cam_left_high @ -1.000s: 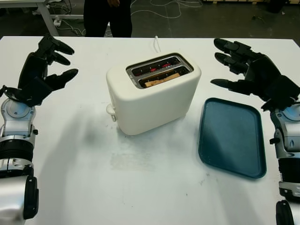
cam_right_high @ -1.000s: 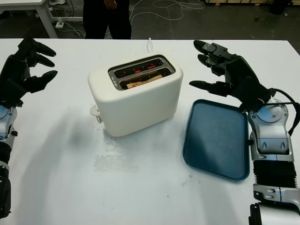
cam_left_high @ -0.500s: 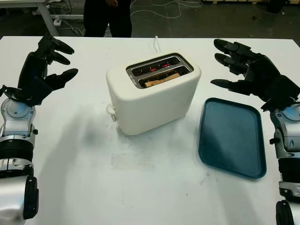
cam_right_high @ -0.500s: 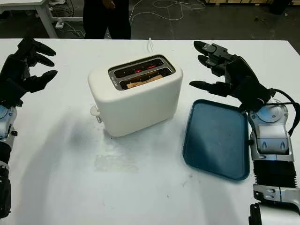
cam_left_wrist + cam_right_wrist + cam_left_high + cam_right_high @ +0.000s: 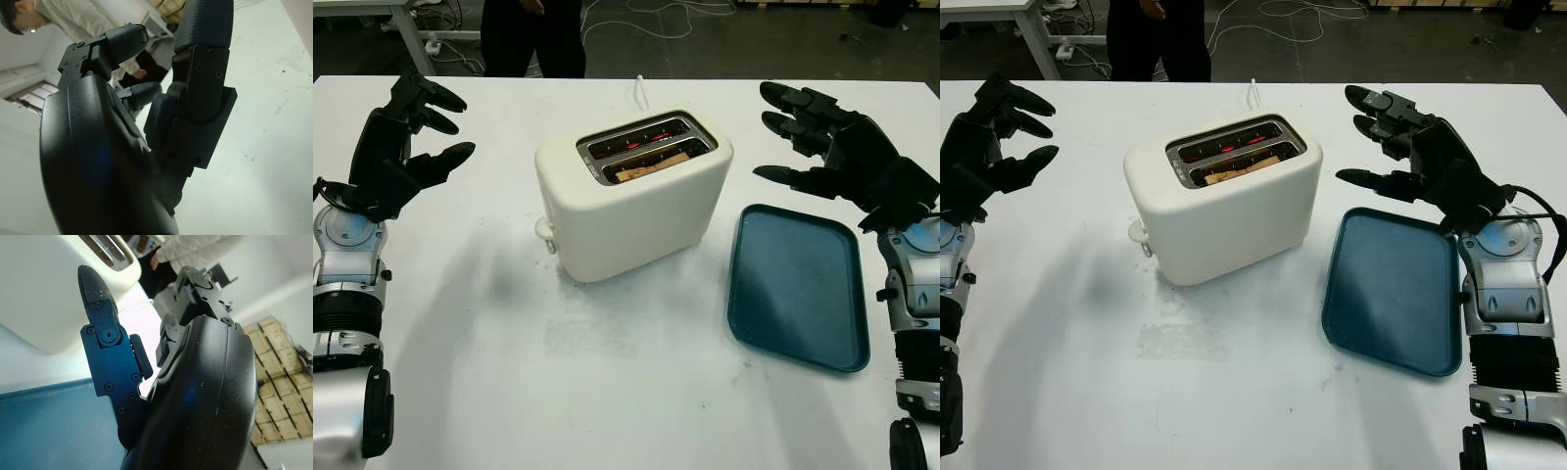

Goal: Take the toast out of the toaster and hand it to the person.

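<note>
We judge the task as not yet begun: nothing has been lifted, and every step is left to do.

Nearest to us, the white table (image 5: 607, 392) is bare in front, with a dark blue tray (image 5: 798, 284) lying on it to the right, carrying nothing. Further in stands the cream toaster (image 5: 631, 201), its lever knob on the near left corner. The toast (image 5: 651, 164) sits low in the nearer slot, its top edge just below the rim; the farther slot glows red inside. So the toast has yet to be gripped, drawn up and out, and carried across.

Our left hand (image 5: 401, 147) is raised above the table well to the left of the toaster, released and holding nothing. Our right hand (image 5: 847, 157) is raised to the right of the toaster, over the far end of the tray, also released and holding nothing. Neither touches the toaster.

Beyond the far edge of the table stands the person (image 5: 519, 39) who is to receive the toast, in dark trousers, a white cord (image 5: 639, 93) trailing from the toaster toward that side.

From the head we see the person from the waist down; the left wrist view catches a light top (image 5: 83, 19), and the right wrist view brings the toaster's wall (image 5: 44, 289) close beside our fingers (image 5: 105, 342), with stacked boxes (image 5: 283, 382) behind.
</note>
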{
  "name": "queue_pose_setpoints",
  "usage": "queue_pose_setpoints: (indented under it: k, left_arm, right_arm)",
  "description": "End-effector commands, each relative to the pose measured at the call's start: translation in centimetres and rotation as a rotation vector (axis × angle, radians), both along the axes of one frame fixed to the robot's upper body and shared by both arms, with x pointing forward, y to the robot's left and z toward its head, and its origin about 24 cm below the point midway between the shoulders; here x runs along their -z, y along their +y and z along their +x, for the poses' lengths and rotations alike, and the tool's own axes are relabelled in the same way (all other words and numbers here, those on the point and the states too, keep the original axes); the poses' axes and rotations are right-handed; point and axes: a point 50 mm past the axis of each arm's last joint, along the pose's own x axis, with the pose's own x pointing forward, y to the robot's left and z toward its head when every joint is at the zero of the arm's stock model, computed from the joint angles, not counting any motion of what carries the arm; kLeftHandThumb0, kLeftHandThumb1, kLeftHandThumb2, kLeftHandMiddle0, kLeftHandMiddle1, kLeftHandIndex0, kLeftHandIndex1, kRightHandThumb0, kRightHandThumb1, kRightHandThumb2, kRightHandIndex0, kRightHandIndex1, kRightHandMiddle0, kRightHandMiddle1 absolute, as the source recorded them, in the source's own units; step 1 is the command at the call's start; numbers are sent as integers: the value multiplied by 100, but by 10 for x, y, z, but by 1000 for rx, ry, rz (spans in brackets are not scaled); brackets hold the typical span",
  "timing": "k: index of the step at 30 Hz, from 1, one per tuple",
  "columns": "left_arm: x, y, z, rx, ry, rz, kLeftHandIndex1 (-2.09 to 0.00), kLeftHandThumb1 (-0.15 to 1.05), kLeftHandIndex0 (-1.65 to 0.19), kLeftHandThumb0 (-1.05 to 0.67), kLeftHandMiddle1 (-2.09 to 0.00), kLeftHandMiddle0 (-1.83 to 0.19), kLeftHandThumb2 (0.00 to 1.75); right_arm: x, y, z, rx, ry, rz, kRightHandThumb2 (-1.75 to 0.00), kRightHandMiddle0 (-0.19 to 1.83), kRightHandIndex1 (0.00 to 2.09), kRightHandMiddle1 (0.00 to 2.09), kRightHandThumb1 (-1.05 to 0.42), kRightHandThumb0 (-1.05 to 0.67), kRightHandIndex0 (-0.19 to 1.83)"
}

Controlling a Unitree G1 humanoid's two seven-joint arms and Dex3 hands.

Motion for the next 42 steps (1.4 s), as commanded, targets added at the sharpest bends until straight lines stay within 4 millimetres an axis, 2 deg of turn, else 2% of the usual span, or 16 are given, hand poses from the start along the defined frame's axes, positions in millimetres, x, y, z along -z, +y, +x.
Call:
queue_pose_setpoints:
  k: [1, 7, 14, 20, 26, 42]
  left_arm:
    - [0, 1, -1, 0, -12, -1, -158, 92, -2, -105, -168, 0, 33]
    - [0, 1, -3, -1, -15, -1, -156, 92, -1, -105, -166, 0, 33]
    - [-1, 1, -2, -5, -14, 4, -157, 92, -1, -105, -167, 0, 34]
    - [1, 2, -3, -3, -12, -4, -157, 92, -1, -105, -166, 0, 34]
    - [0, 2, -2, -1, -15, -7, -156, 92, -1, -105, -166, 0, 33]
    - [-1, 2, -2, 1, -17, -17, -155, 92, -2, -105, -166, 0, 32]
  right_arm:
    - [-1, 1, 0, -5, -18, -8, 0, 29, 1, 1, -84, -50, 29]
    - [0, 0, 0, -5, 2, 14, 0, 28, 0, 0, -84, -60, 27]
    - [-1, 2, 0, -12, -19, -3, 0, 28, 1, 1, -84, -47, 28]
    - [-1, 1, -1, -2, -6, -11, 0, 29, 2, 1, -84, -52, 30]
    - [-1, 2, 0, -16, -23, -4, 0, 29, 1, 1, -84, -44, 29]
    - [-3, 1, 1, -8, -13, -11, 0, 29, 1, 0, -83, -50, 29]
